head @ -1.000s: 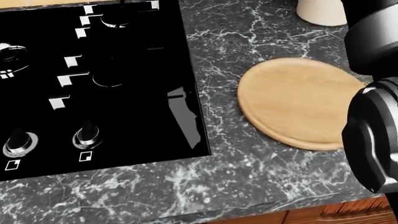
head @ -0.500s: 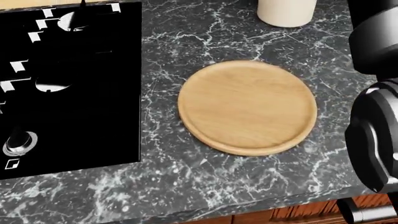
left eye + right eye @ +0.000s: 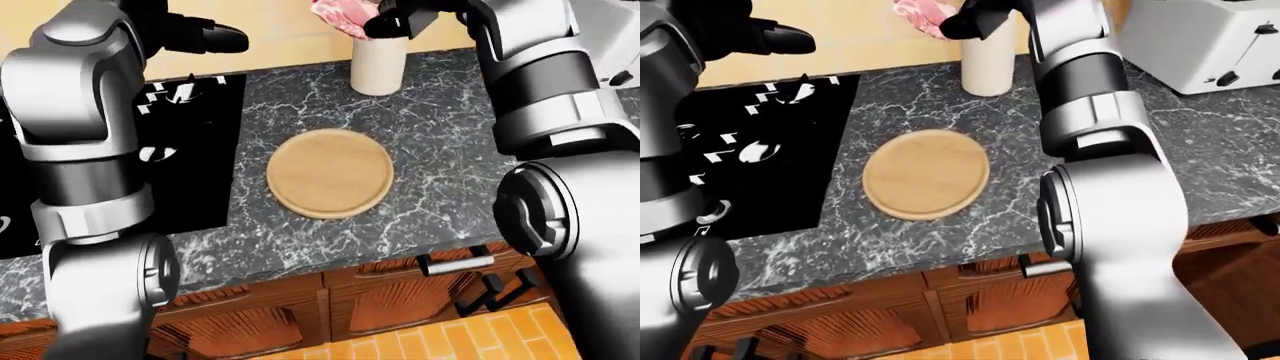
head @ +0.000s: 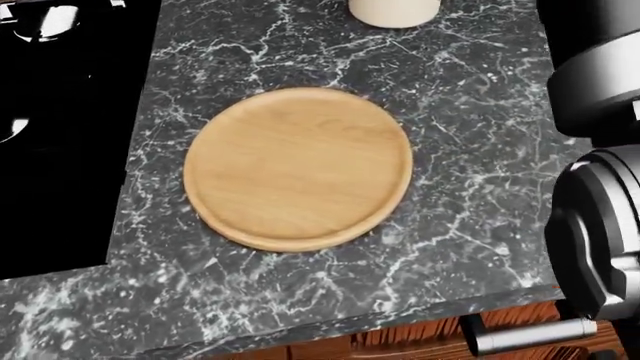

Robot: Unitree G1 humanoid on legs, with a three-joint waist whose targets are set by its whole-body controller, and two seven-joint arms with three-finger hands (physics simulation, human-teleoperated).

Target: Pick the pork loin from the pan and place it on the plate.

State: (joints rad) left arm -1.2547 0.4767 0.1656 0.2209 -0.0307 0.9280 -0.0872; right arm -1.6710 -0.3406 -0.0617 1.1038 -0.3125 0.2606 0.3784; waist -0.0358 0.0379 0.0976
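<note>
The pork loin (image 3: 340,15), a pink raw slab, hangs high in the air at the top of the left-eye view, above the cream canister (image 3: 378,66). My right hand (image 3: 392,21) is shut on its right end. The round wooden plate (image 4: 298,166) lies bare on the dark marble counter (image 4: 470,127), well below and nearer to me than the meat. My left hand (image 3: 208,35) is raised over the black stove (image 3: 190,157) with its fingers stretched out and nothing in them. The pan does not show in any view.
A white toaster (image 3: 1212,41) stands on the counter at the top right of the right-eye view. The cream canister (image 3: 987,64) stands just beyond the plate. Wooden cabinet fronts with a metal handle (image 4: 525,335) run under the counter edge.
The head view has swung to the right: the plate has slid from the picture's right edge to left of centre, and most of the stove has gone off the left side.
</note>
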